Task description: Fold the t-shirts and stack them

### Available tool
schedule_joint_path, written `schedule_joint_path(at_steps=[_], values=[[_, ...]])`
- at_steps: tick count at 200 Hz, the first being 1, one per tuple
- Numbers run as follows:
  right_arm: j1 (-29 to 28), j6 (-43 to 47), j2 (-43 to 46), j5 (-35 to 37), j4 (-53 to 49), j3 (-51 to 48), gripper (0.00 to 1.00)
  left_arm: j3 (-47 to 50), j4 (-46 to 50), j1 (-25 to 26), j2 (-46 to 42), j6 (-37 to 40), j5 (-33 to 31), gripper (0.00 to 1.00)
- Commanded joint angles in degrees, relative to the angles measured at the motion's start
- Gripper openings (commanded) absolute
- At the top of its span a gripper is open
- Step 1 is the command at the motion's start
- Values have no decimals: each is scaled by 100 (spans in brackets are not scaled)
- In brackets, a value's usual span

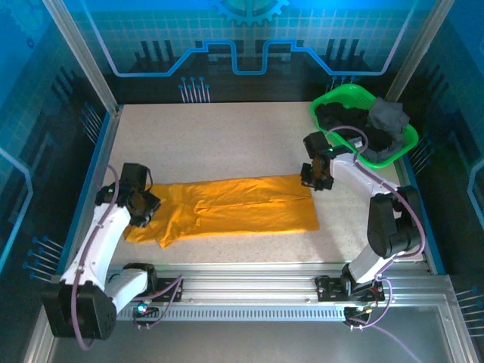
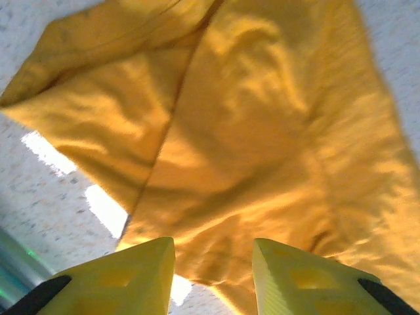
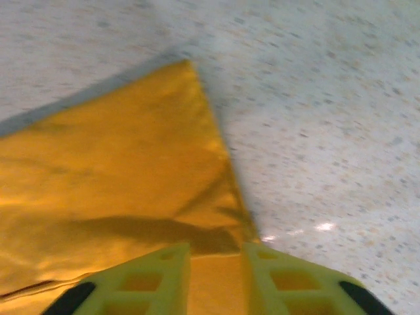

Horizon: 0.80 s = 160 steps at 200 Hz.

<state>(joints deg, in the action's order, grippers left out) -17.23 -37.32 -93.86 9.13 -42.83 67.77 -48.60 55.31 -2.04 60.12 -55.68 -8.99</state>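
An orange-yellow t-shirt [image 1: 234,206] lies folded into a long band across the middle of the table. My left gripper [image 1: 148,206] is over its left end, jaws open, with rumpled cloth [image 2: 249,131] lying under and ahead of the fingertips [image 2: 213,252]. At the band's far right corner is my right gripper [image 1: 314,181]. Its jaws stand a little apart just above the cloth's edge [image 3: 118,170], and flat cloth shows through the narrow gap [image 3: 216,252]. A black t-shirt [image 1: 340,117] and a dark grey one [image 1: 387,117] are heaped in the basket.
The bright green plastic basket [image 1: 333,97] stands at the back right corner, close behind the right arm. Bare speckled table [image 1: 219,144] stretches behind the shirt. Metal rails [image 1: 249,291] run along the near edge.
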Motion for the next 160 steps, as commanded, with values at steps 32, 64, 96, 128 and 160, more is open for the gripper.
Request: schedule_joint_path(at_steps=[32,64,96,128,160], values=[[-281,-125,-1017,-739,-85,703,14,-560,-1386,-814,1599,292,711,29],[31,-221,-1923,-888,-678,1295,15,-1066,-1572,-997,2950,627,846,26],[269,-314,-2705,-729,-1317,2011,18,-1459,-1288,-1281,3855,867,362,26],[396,-511,-3111,-743,-1686,2545,18,-1609,-1263,-1621,4085,919,-10,27],[419,-609,-3378,-810,-1830,2836,17,-1907,-1352,-1858,4489,1018,307,27]])
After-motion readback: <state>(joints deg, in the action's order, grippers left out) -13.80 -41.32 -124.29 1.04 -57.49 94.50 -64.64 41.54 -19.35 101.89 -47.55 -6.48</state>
